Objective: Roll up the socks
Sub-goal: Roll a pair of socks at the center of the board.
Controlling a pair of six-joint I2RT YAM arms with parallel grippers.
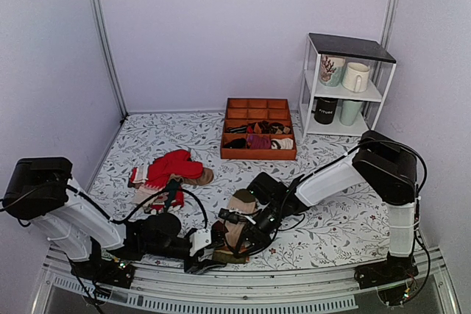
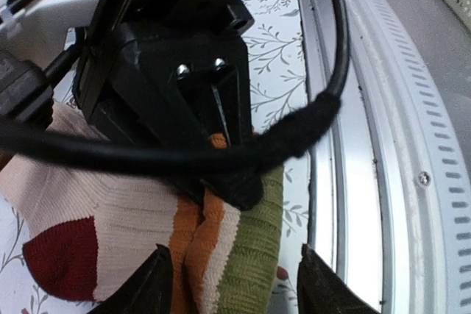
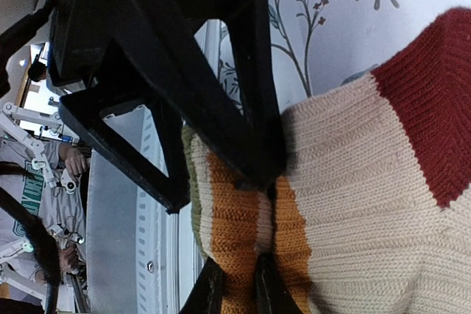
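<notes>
The socks [image 1: 237,218] lie bunched near the table's front edge, between both grippers. In the left wrist view they show beige ribbing [image 2: 118,211], orange and cream stripes, an olive-green end and a maroon patch. My left gripper [image 2: 239,284] is open, its fingers [image 2: 154,284] wide apart on either side of the striped and green end; it also shows in the top view [image 1: 208,248]. My right gripper [image 3: 237,292] is shut, pinching a fold of the orange stripe of the socks [image 3: 353,182]; it also shows in the top view [image 1: 250,234].
Bright red socks [image 1: 173,167] lie left of centre with other small socks beside them. An orange compartment tray [image 1: 257,112] holding dark sock bundles sits at the back. A white shelf [image 1: 346,97] with mugs stands back right. A metal rail [image 2: 368,182] runs along the front edge.
</notes>
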